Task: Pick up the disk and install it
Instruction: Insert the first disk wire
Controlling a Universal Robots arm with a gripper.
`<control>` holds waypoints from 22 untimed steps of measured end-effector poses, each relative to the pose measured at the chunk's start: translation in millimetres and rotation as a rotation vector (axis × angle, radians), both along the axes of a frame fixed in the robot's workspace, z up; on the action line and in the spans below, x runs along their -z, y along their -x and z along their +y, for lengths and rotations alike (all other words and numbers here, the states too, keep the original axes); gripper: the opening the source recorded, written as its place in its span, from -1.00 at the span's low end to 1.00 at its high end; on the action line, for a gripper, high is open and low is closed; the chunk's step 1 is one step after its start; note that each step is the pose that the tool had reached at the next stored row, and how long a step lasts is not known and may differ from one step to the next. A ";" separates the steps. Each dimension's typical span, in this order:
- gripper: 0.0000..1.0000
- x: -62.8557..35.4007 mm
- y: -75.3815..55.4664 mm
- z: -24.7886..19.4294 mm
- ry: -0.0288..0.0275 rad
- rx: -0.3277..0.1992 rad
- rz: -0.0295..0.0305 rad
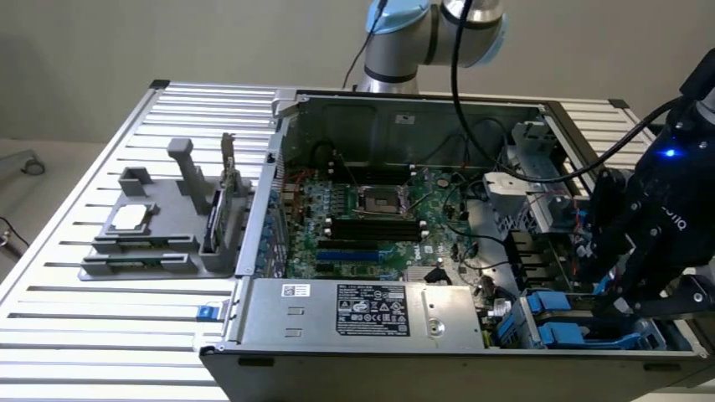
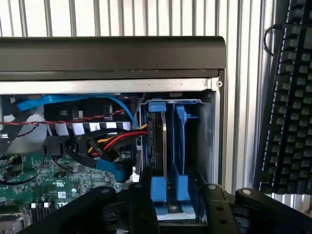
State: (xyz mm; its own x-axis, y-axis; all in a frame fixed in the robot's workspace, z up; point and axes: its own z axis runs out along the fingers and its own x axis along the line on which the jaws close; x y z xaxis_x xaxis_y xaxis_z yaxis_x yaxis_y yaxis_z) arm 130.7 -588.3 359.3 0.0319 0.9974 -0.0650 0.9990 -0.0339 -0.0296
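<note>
- Lying open on the slatted table [image 1: 100, 335]: computer case [image 1: 403, 109], motherboard [image 1: 369, 218] exposed.
- Poised over the case's near corner on the exterior view's right: gripper [image 1: 628, 303], set low at the mouth of the drive bay [image 2: 206, 136].
- Seated upright and edge-on in that bay: the disk [image 2: 157, 141], blue carrier frame round it, a second blue carrier just beside.
- Spread wide apart: fingers [image 2: 141, 212], one on either side of the blue carrier tabs, clamped on nothing visible. Contact with the tabs impossible to tell.
- Judged step: handling the disk at the bay. To do it well, centre on the disk's own carrier rather than the neighbour's, and hold the approach square to the bay walls, without tilt, since a skewed carrier would probably bind.
- Bunched just beside the disk: red, yellow and black power leads [image 2: 114, 142] and a blue data cable [image 2: 119, 107]. Likely snag for the nearer finger, so best kept clear.
</note>
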 end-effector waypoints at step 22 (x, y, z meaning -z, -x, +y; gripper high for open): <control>-0.19 -19.0 16.6 58.3 0.0344 0.001 0.0015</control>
